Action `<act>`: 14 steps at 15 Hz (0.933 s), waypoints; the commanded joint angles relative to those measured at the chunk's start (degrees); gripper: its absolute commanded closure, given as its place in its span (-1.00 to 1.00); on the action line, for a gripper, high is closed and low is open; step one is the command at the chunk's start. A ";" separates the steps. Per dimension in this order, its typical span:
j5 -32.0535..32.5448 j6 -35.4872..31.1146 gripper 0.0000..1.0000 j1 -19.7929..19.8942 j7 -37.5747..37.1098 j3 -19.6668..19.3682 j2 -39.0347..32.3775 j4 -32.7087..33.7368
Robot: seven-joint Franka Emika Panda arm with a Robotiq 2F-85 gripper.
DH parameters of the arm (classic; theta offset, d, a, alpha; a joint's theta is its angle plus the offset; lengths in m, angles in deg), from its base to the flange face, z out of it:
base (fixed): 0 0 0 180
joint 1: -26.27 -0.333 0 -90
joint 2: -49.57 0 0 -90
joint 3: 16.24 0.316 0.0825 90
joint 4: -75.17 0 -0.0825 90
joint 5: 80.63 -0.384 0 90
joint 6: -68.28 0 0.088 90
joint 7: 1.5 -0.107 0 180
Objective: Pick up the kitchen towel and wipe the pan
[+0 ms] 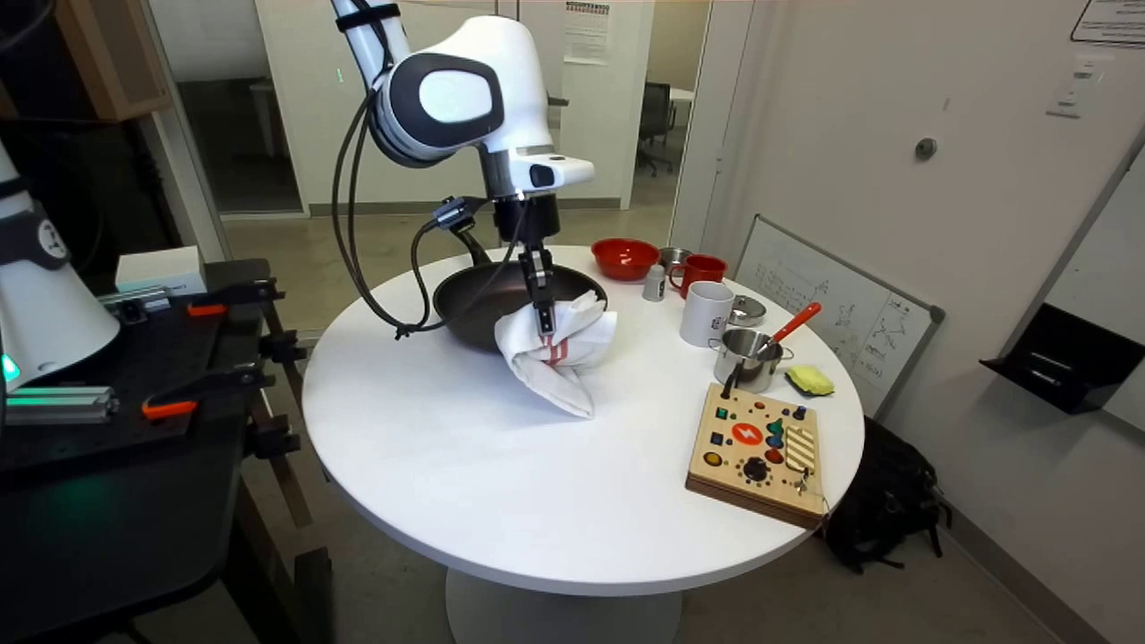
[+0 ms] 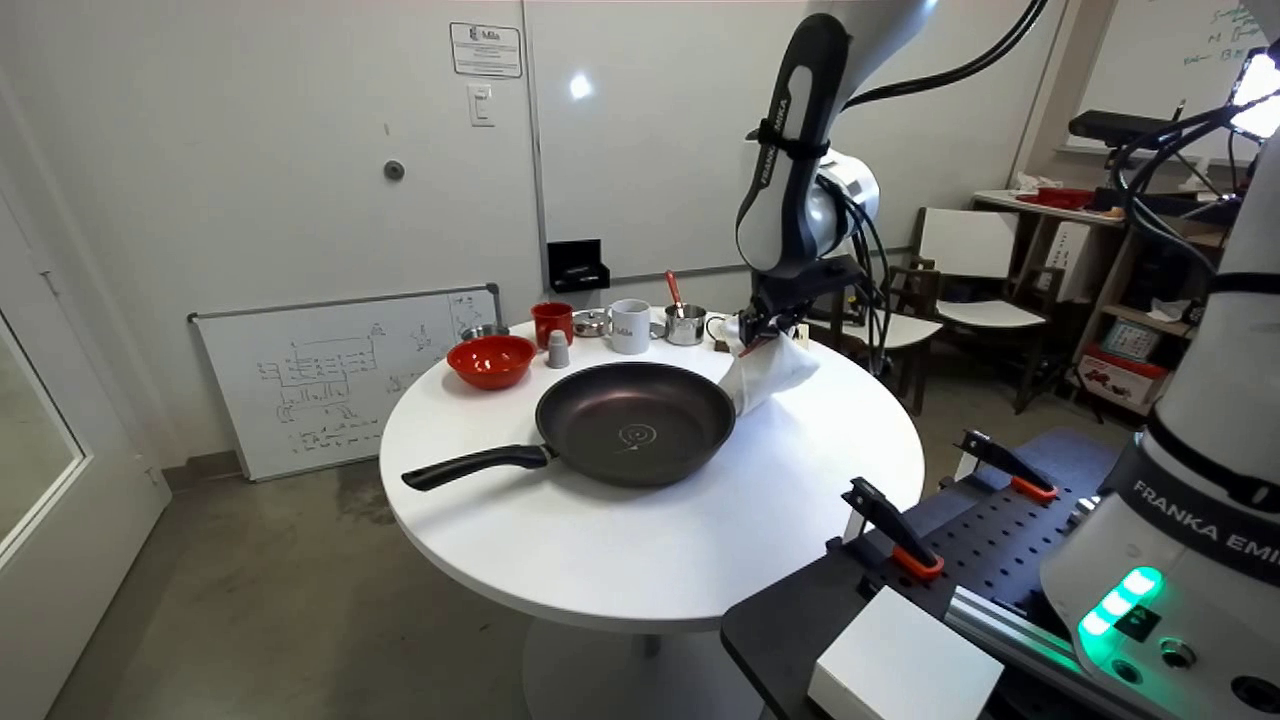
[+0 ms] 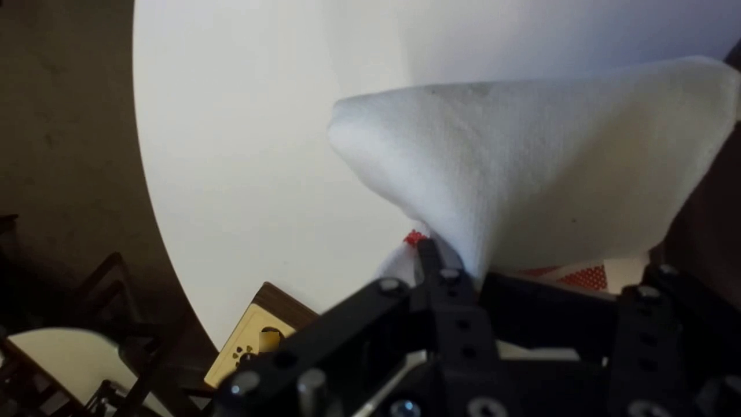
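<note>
In an exterior view, left to right, the handle [image 2: 480, 463] of the frying pan [image 2: 635, 425] points at the left edge of the round white table [image 2: 590, 555], its tip just inside; nothing visible braces the pan, so a hard wiping stroke could push the handle past that edge. Right of the pan, the striped kitchen towel [image 2: 768, 375] hangs bunched from the gripper [image 1: 546, 327], which is clamped on it; whether it touches pan or table I cannot tell. The pinch looks narrow, so drag might pull the towel loose, and a drooping corner might fold under the pan. Along the far edge, the red bowl [image 2: 492, 362], 2 mugs [image 2: 630, 328] and steel pot [image 2: 686, 326] limit movement; the widest room lies toward the near and right edges.
</note>
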 commanded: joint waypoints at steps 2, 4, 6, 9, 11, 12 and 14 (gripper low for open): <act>4.01 0.80 0.94 -7.44 -5.30 -6.04 1.53 -1.28; 4.44 0.84 0.95 -9.50 -6.01 -7.53 1.68 -1.39; 4.87 0.70 0.98 -12.28 -6.77 -9.74 1.62 -1.62; 5.07 0.97 0.98 -17.61 -8.50 -14.67 1.07 -1.55; 5.10 0.88 0.97 -21.63 -9.18 -18.57 0.85 -1.42; 4.93 0.83 0.97 -23.57 -9.41 -20.47 0.60 -1.30; 4.40 0.77 0.98 -27.35 -9.14 -23.91 0.31 -1.23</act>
